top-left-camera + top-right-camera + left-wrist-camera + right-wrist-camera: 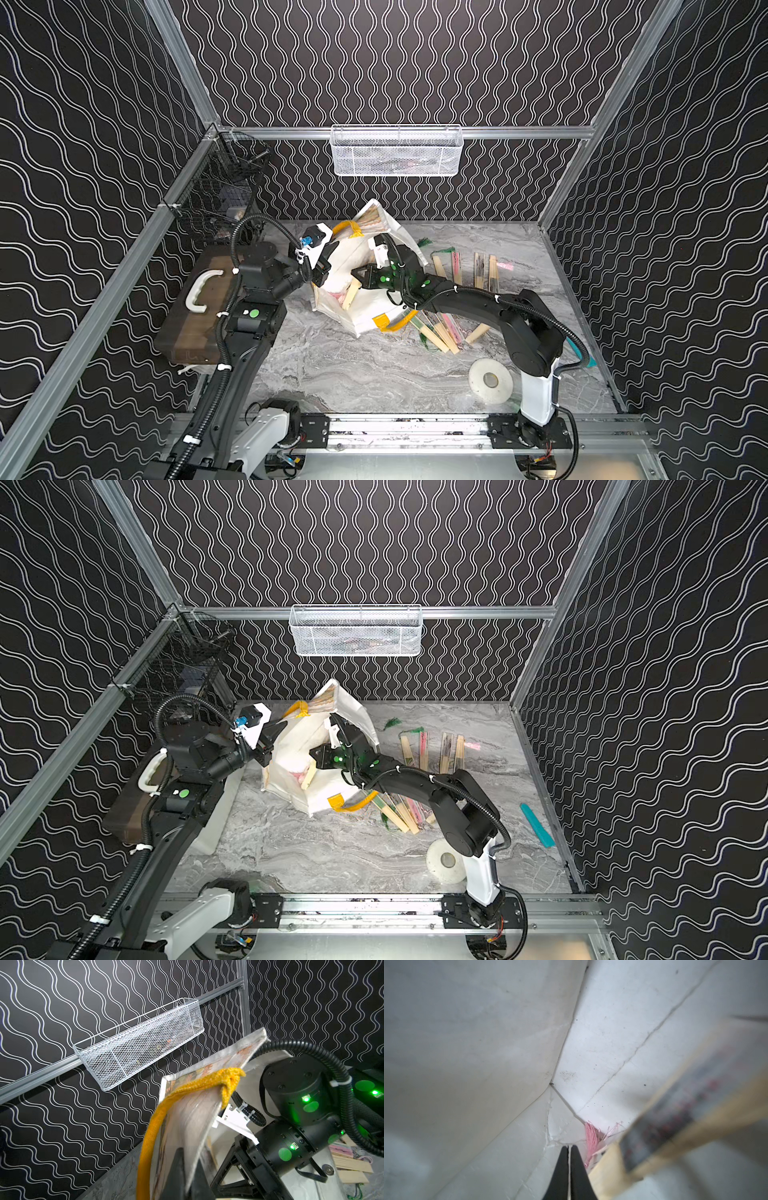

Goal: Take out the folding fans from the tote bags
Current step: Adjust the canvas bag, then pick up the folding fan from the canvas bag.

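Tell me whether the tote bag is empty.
Not empty: a tan folding fan and a pink tassel lie inside the tote bag, beside the shut right gripper.

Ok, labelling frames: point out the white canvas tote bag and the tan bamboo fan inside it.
white canvas tote bag (368, 309): in a top view, near wall.
tan bamboo fan (352, 293): in a top view, stick end.

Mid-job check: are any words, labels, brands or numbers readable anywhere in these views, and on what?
No readable text in any view.
Print on the tote bag: a brownish picture, no letters visible.
Front edge of the brown box: faint pale marks, too small to read.
The fan inside the bag, right wrist view: a blurred pattern, no legible characters.
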You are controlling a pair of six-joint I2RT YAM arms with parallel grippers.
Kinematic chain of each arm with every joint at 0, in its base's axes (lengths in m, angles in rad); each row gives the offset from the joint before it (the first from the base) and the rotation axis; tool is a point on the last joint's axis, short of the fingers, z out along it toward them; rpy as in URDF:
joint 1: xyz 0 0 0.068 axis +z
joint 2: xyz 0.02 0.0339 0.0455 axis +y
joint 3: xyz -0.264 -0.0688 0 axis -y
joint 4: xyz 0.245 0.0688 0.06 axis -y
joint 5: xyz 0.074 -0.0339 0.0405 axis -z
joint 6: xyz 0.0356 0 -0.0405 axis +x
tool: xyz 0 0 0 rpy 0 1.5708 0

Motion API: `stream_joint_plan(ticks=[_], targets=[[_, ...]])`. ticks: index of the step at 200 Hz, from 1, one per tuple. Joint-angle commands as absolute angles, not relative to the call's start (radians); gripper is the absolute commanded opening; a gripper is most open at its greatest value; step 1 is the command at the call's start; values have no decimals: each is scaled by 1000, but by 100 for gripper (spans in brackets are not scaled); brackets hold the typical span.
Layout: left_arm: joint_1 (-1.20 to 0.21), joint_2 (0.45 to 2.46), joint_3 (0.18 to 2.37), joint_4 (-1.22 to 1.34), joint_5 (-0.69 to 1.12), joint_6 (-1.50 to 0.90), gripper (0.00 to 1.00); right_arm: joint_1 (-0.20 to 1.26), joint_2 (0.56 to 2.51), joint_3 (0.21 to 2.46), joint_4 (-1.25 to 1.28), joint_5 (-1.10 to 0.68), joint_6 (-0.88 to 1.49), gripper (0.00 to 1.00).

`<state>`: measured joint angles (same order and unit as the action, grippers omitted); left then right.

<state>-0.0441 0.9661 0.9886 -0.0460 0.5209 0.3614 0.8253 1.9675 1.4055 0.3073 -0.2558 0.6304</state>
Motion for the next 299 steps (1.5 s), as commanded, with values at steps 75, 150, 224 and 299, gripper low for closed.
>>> stream_joint_plan(ticks=[75,150,224,299], targets=[[-43,950,967,55,484,364,0,830,1948,1430,124,-173,639,33],[-43,951,960,78,488,343,0,839,2017,1449,111,-242,752,36],[-43,955,957,84,499,330,0,845,2094,1500,142,-256,788,40],[-43,965,953,84,499,326,0,843,2146,1519,303,-334,854,40]])
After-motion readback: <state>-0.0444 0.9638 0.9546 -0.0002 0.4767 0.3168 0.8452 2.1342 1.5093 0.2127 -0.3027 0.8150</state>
